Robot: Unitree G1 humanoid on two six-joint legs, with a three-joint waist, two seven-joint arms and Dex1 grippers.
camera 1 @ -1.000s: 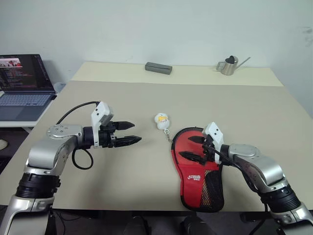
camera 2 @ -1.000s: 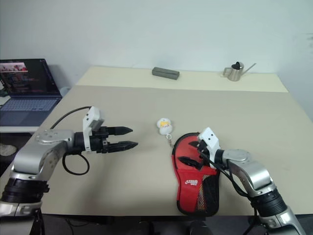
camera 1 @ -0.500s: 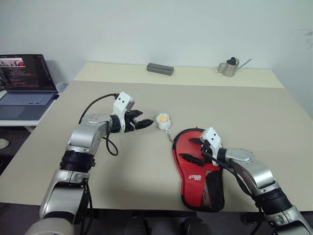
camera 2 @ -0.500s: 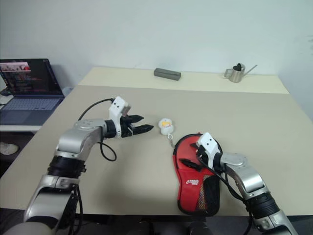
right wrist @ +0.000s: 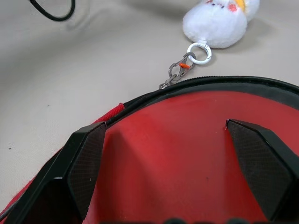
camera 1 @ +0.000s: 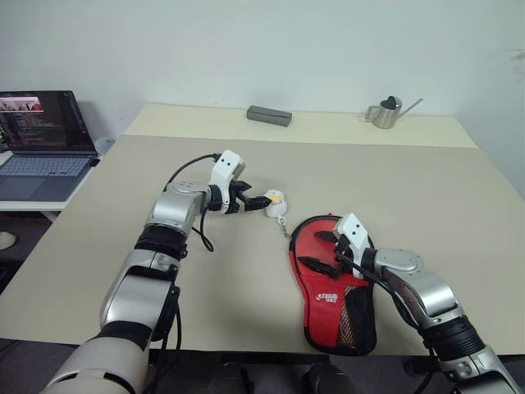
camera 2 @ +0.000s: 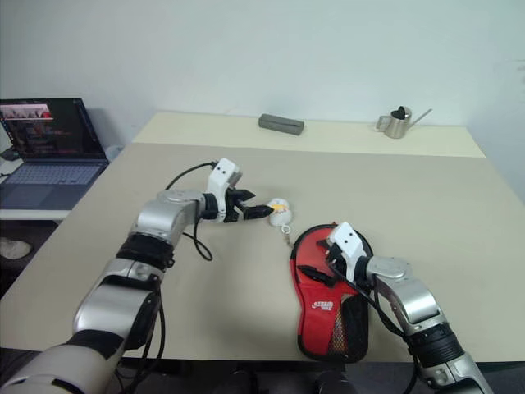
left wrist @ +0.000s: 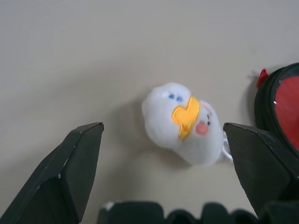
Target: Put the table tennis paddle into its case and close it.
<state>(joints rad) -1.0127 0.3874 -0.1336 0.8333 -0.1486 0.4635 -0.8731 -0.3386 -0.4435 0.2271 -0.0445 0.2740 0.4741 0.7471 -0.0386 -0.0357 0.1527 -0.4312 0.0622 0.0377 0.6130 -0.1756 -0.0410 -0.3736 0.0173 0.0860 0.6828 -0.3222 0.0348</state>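
— Reaching in from the left, that's the left gripper [camera 1: 256, 199], fingers spread wide with the white-yellow zipper charm [camera 1: 274, 203] sitting right between them, though nothing is clamped yet.

— So the charm lies straight ahead of that hand?

— Dead ahead, on the table [camera 1: 410, 180], with one fingertip to each side of it in the wrist view. From the charm a short chain [right wrist: 183, 70] runs to the right and nearer, onto the rim of the case [camera 1: 332, 287].

— And the case itself?

— Lying flat at the near right, round head toward the charm, handle end pointing at the near edge (so its long axis runs far-to-near). The rim looks joined along the stretch in view; I can't tell how far the zip has run. I make out no paddle lying loose on the table.

— Right arm?

— The right gripper [camera 1: 324, 250] hangs over the red head of the case, fingers apart, gripping nothing. For the charm, the left is plainly the nearer hand.
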